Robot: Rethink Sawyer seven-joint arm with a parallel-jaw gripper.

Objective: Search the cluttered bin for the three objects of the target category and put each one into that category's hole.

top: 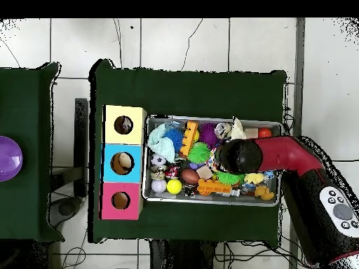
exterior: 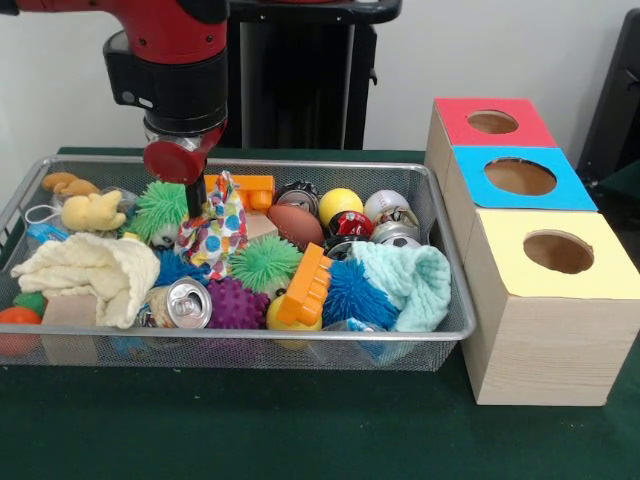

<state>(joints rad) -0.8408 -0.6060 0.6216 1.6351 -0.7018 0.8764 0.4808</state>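
The wire mesh bin (exterior: 300, 163) lies on the green table, full of toys; it also shows in the overhead view (top: 210, 119). My gripper (exterior: 197, 205) reaches down into its left-middle part and is shut on a white cloth with coloured spots, which stands upright just above the clutter. In the overhead view the arm's head (top: 235, 155) hides the gripper and the cloth. I cannot make out whether there are others like it. The yellow-surrounded hole (exterior: 558, 251) tops the nearest wooden box, right of the bin, and shows at the overhead view's upper left (top: 123, 125).
The blue-surrounded hole (exterior: 520, 176) and red-surrounded hole (exterior: 492, 122) lie behind the yellow one. Around the spotted cloth are green (exterior: 263, 262), purple (exterior: 237, 305) and blue (exterior: 358, 293) spiky balls, a silver can (exterior: 188, 303), a cream cloth (exterior: 95, 272) and an orange toy (exterior: 305, 285).
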